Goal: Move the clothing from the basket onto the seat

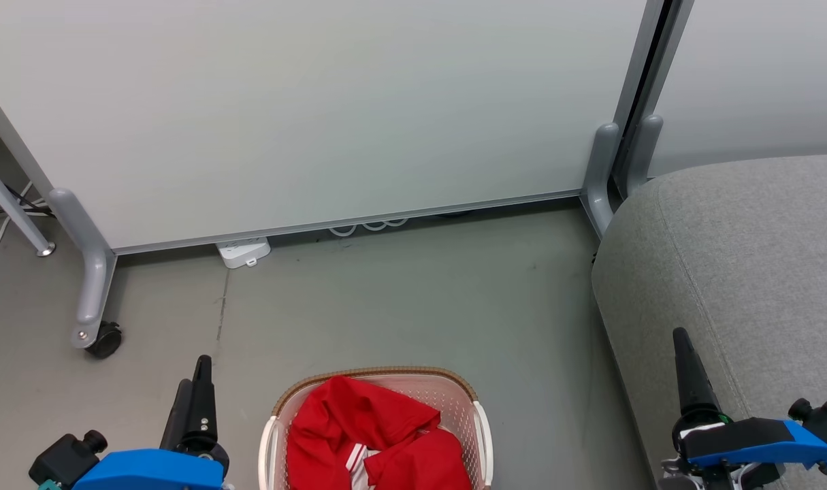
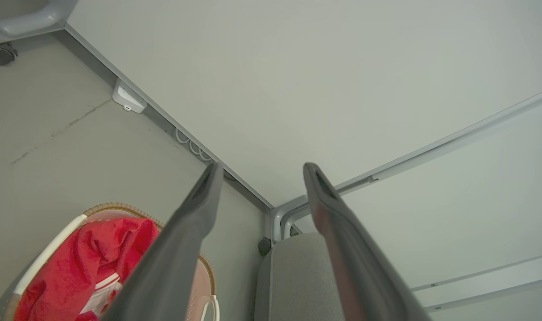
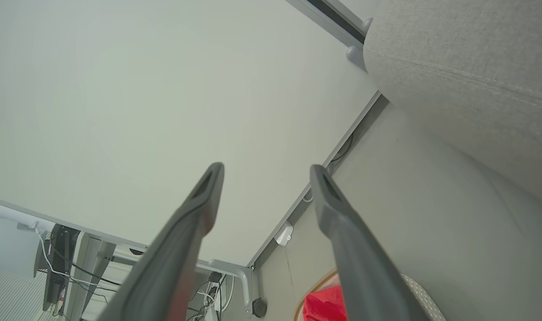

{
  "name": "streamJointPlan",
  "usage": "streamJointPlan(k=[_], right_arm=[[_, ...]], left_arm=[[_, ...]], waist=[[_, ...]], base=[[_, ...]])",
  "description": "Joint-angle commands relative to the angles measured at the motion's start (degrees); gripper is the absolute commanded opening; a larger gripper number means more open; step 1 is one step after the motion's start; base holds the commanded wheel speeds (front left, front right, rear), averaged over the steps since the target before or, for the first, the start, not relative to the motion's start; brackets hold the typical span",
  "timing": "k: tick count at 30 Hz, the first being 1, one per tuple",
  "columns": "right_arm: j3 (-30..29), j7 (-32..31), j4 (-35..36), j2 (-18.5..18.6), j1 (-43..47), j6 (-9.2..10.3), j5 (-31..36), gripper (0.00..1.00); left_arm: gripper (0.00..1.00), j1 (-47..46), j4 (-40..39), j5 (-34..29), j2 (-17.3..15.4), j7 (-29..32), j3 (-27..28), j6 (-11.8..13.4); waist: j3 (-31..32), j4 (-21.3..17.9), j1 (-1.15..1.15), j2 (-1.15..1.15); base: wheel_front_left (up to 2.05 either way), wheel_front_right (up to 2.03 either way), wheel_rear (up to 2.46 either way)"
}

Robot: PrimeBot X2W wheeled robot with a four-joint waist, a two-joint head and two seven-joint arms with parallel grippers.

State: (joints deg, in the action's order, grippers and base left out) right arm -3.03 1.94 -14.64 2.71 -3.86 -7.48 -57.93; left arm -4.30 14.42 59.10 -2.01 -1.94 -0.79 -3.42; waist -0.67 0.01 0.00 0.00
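Floor: grey, bearing the basket; white partition behind the basket.
Contents: red clothing heaped inside the basket, none lifted out yet.
Seat: right of the basket, likely set close for a short carry.
Left gripper: left of the basket, fingers spread, empty.
Right gripper: right of the basket, fingers spread, empty, seemingly awaiting the reach.

The head camera looks down from above the basket. Both wrist cameras sit low, facing the partition, sharing basket and sofa.
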Motion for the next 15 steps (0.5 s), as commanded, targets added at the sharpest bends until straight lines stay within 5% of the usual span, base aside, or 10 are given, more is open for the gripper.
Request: streamJointPlan(k=[1,15], right_arm=[[0.28,0.56,0.95,0.13,-1.45,-0.01,1.94,1.00],[1.64,3.33,0.96,0.16,-1.65,-0.01,13.16,1.00]], left_arm=[[1.00,-1.61,-0.95,-2.09,-0.59,-0.62,-0.39,0.30],[1.00,-1.78,-1.05,-13.10,-0.69,-3.35,-2.10,1.32]], waist=[[-0.02,0.00,0.00,0.00],[-0.02,-0.05,0.00,0.00]], base=[[0.00,0.00,0.00],[0.00,0.00,0.00]])
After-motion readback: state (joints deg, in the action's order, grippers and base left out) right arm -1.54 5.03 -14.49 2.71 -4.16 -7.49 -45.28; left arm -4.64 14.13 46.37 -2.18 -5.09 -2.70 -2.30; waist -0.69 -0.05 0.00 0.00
